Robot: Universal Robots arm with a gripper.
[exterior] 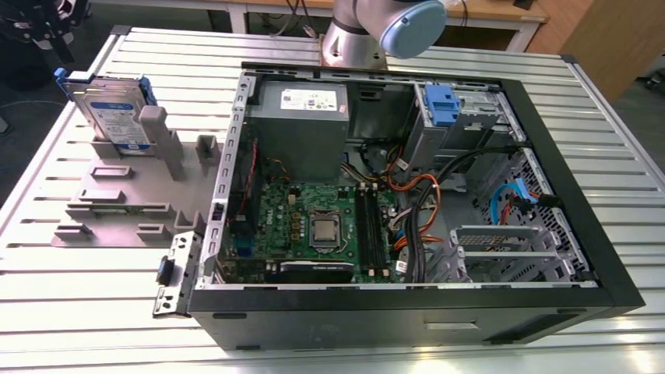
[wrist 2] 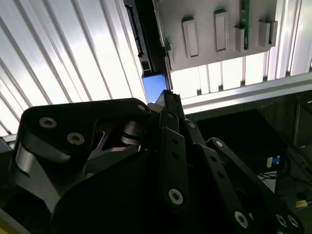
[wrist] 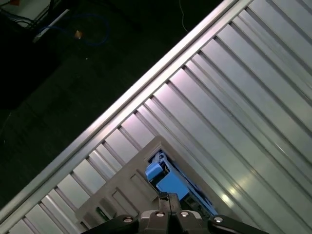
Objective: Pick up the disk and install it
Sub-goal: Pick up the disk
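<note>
**Disk upright in its holder, gripper closed over it**

The disk stands on edge in a slot of the grey holder. The holder sits on the ribbed metal table, at the exterior view's left of the open computer case. In both wrist views the disk's blue frame shows just past the gripper's tips. The fingers are pressed together with nothing between them. Whether they touch the frame cannot be told. Inside the case, a grey cage with a blue tab sits near a grey metal box.
</note>
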